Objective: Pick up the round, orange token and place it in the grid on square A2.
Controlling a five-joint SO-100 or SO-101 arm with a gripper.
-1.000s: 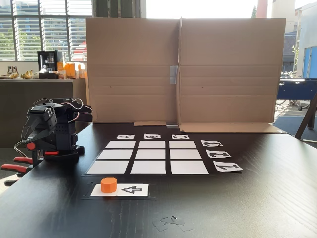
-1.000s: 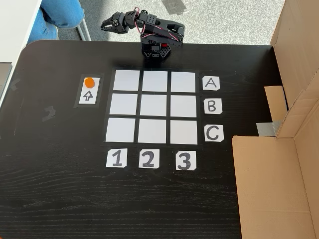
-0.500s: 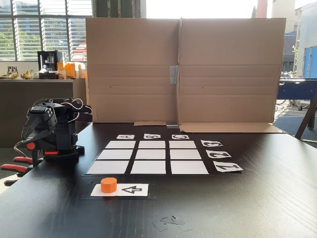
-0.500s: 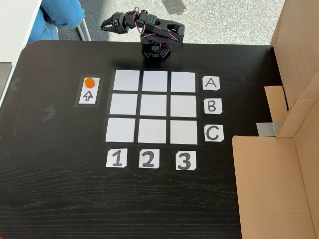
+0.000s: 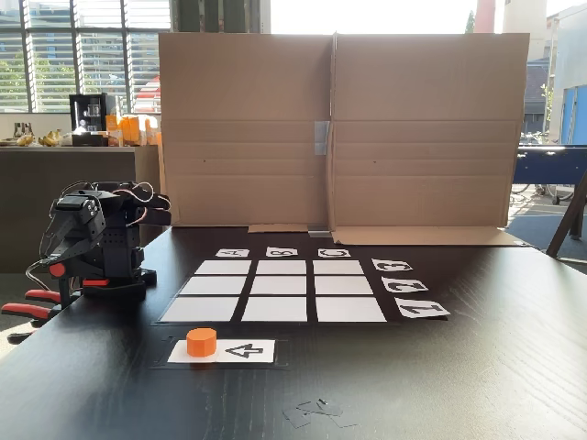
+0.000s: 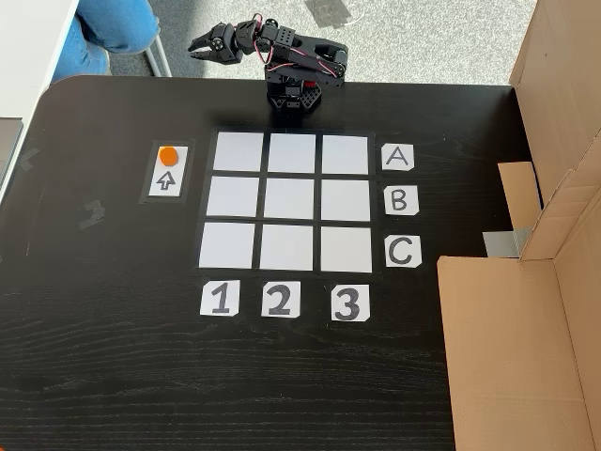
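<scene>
1. The gripper point(image 6: 199, 47) is folded back beyond the table edge in a fixed view, at about 11 o'clock from the arm base point(image 6: 291, 94). Its jaws stand slightly apart and hold nothing.
2. The token point(image 6: 168, 155) rests on the white arrow card point(image 6: 167, 178), at the end the arrow points to. It lies well apart from the gripper, at about 7 o'clock from it.
3. The grid point(image 6: 292, 200) lies flat on the black table point(image 6: 113, 348). The token sits just beside the grid's column 1, at about 9 o'clock from it.
4. Square A2 point(image 6: 292, 153) is bare. It lies directly at 6 o'clock from the arm base.
5. In a fixed view, the token point(image 5: 201, 342) stands upright at 8 o'clock from the grid point(image 5: 280, 289).
</scene>
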